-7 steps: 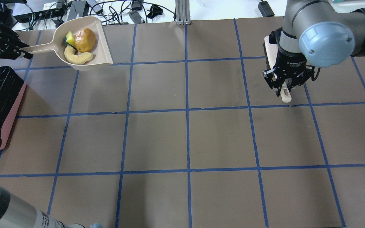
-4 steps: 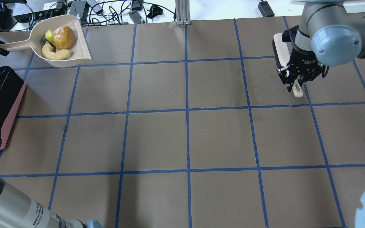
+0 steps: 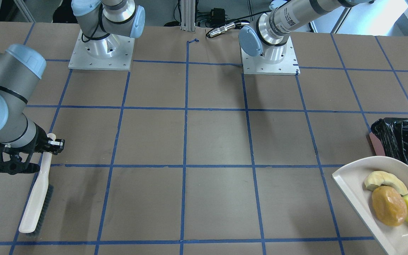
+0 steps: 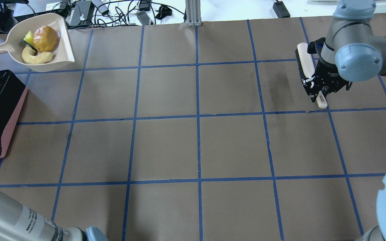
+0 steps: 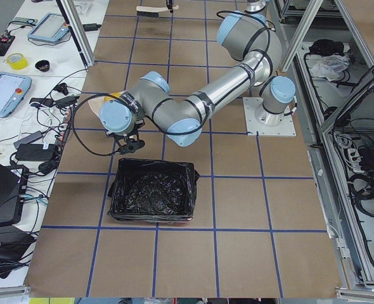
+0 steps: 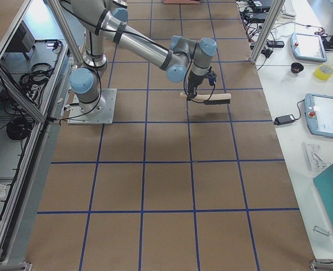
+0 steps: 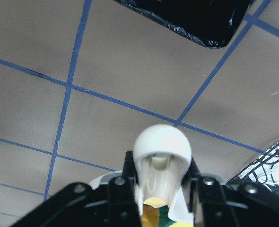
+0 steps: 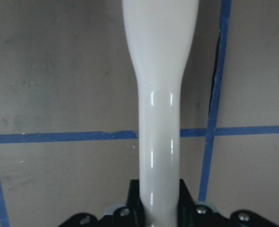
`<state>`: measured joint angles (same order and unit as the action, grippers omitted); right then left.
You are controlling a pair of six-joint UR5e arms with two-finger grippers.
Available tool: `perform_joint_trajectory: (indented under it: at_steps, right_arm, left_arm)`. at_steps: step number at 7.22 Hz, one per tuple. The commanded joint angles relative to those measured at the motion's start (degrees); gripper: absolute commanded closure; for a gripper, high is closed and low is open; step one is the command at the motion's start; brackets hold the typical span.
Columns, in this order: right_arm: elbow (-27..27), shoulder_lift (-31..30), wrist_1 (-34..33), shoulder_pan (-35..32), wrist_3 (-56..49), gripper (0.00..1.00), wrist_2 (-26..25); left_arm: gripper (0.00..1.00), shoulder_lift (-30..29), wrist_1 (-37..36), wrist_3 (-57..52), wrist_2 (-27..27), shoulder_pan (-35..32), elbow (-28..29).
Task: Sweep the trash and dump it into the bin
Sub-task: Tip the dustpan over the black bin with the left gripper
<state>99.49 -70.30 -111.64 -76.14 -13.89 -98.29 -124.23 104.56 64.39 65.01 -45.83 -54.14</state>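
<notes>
While the trash [image 4: 39, 43] lies in the dustpan [image 4: 65, 57], clamped by the left tool [image 7: 162, 188] near the bin [image 4: 12, 124], sweeping appears done, dumping outstanding; right tool [image 4: 317, 91] clamps the brush [image 4: 304, 58].

The dustpan [image 4: 63, 45], carrying the trash [image 4: 45, 38], is just beyond the bin [image 4: 13, 120]; well off to the bin's right, the right pincer [image 4: 318, 93] clamps the brush [image 4: 304, 58] by its handle.

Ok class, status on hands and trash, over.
Left hand shut on dustpan. Right hand shut on brush. Trash in dustpan, not yet over bin. No obstacle between.
</notes>
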Motion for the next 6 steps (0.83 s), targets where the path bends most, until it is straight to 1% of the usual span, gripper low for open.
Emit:
perform_joint_trajectory:
  at_steps: [1, 2, 3, 5, 6]
  right_arm:
    - [0.87, 2.80, -2.01, 3.87, -3.07, 0.98, 0.20]
    - [2.10, 2.63, -1.92, 3.98, -2.81, 0.98, 0.11]
    - [3.07, 2.11, -1.75, 3.98, -3.42, 0.98, -0.41]
    - [3.08, 1.05, -1.48, 3.98, -3.60, 0.97, -0.33]
    - [3.34, 1.22, -1.48, 4.06, -4.99, 0.96, -0.24]
  left_arm:
    - [1.00, -0.23, 1.25, -8.47, 0.02, 4.41, 0.17]
    - [1.00, -0.23, 2.56, -12.85, 0.72, 6.35, 0.26]
    - [1.00, -0.75, 2.84, -16.02, 3.43, 8.54, 0.52]
    - [1.00, -1.98, 2.67, -20.60, 9.49, 10.32, 1.57]
    - [1.00, -2.77, 2.58, -21.76, 10.04, 11.54, 3.14]
